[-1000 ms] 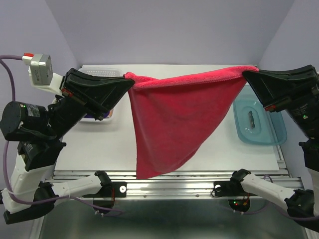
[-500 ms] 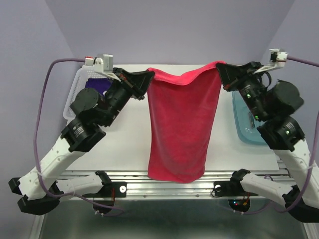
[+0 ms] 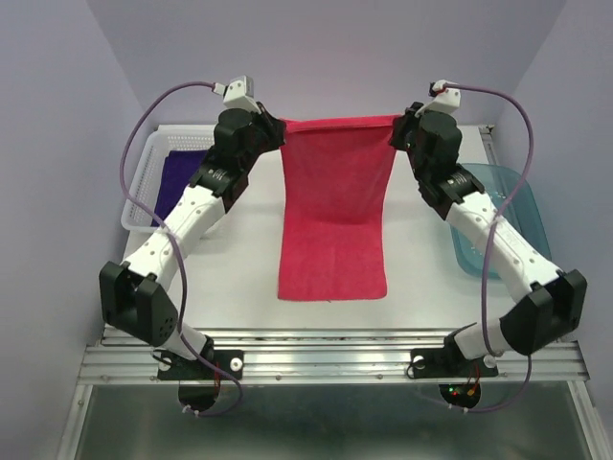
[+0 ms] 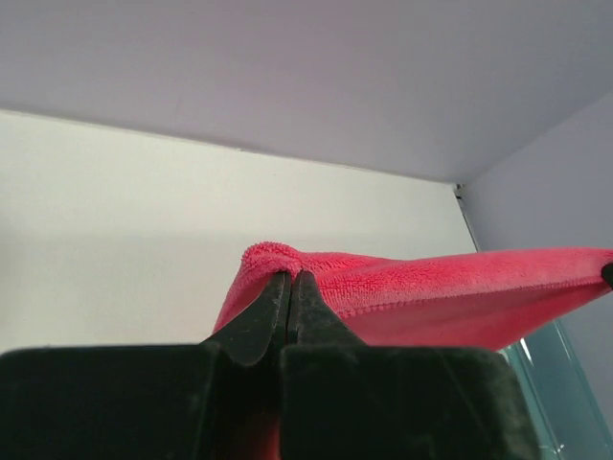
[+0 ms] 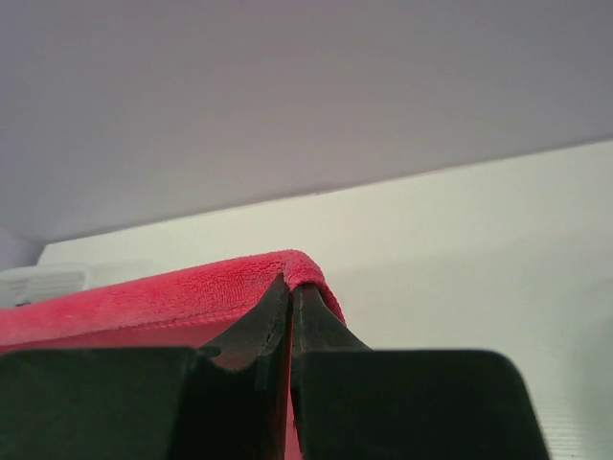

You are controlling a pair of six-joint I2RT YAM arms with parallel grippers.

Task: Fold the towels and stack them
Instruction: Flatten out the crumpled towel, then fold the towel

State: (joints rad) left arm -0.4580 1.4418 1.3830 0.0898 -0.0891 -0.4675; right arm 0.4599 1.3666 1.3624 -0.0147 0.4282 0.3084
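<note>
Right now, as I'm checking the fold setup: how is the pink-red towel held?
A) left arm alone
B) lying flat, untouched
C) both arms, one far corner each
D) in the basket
C: the left fingers and right fingers each pinch a far corner of the pink-red towel, its near end resting on the table.

The left claw pinches a corner of the pink-red towel, stretched rightward above the table.

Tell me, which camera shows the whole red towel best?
The top external view: the pink-red towel shows whole, stretched between the left gripper and right gripper, its lower end on the table. Each wrist view shows only a pinched corner.
</note>
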